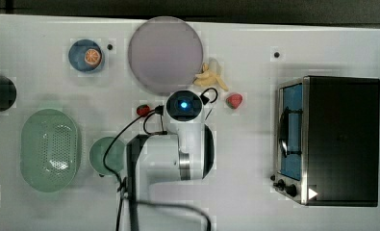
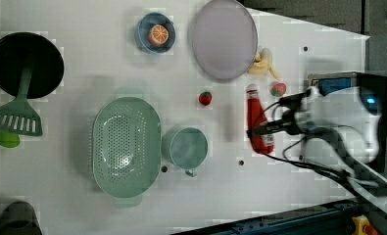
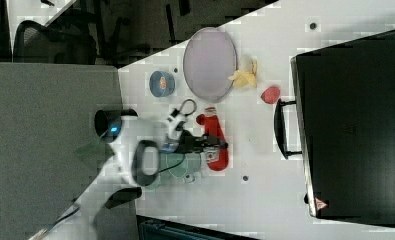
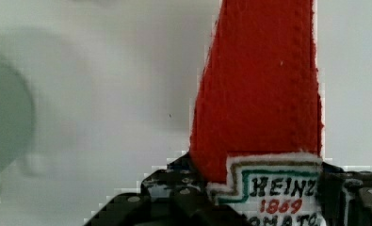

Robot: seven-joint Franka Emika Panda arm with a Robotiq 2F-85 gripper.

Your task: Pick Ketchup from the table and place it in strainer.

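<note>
While pincer (image 4: pixel 263 197) grips, Ketchup (image 4: pixel 261 94) red, label white.

The white table (image 2: pixel 83 196) is being occupied by the strainer (image 2: pixel 126 146), a green mug (image 2: pixel 185 147), a grey plate (image 2: pixel 223 39), a blue bowl (image 2: pixel 154 33), a banana (image 2: pixel 262 63), two strawberries (image 2: pixel 205 98), the Ketchup (image 2: pixel 257 120), a black pan (image 2: pixel 26 62), a toaster oven (image 1: pixel 334 139).

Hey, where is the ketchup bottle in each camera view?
Top view: hidden under the arm.
Left view: ketchup bottle right of centre, beside the mug.
Right view: centre, below the grey plate.
Wrist view: fills the right half, label lowest.
Shared landmark: the grey plate.
</note>
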